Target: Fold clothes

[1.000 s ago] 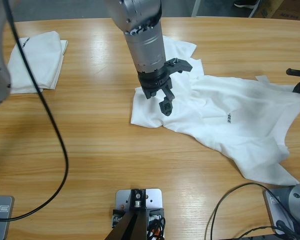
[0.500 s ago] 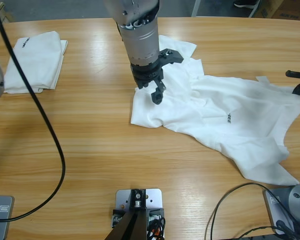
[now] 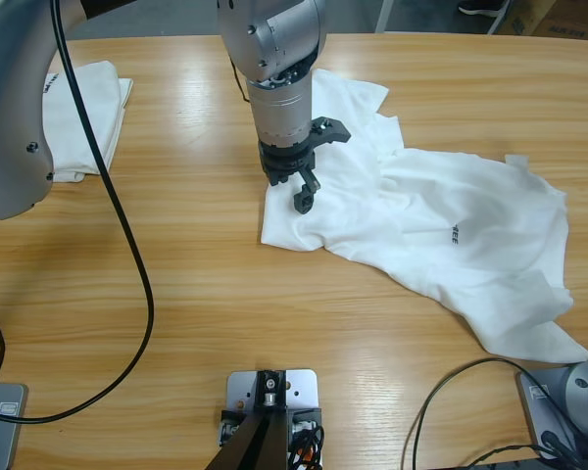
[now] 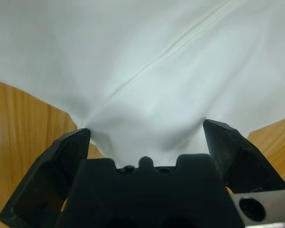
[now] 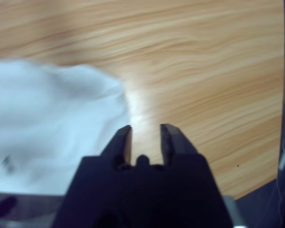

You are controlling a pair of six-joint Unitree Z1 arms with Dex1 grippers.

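Close up, the left gripper (image 4: 147, 137) stands with jaws wide apart over the spread shirt (image 3: 441, 235), cloth bunched between them but not clamped. Right gripper (image 5: 146, 140): jaws nearly together, holding nothing, beside that shirt's edge; absent from the high view. Risk, as I judge it: closing here pinches both layers, dragging the whole shirt. Far from it lies a folded shirt (image 3: 83, 117). Count: two shirts, two grippers.
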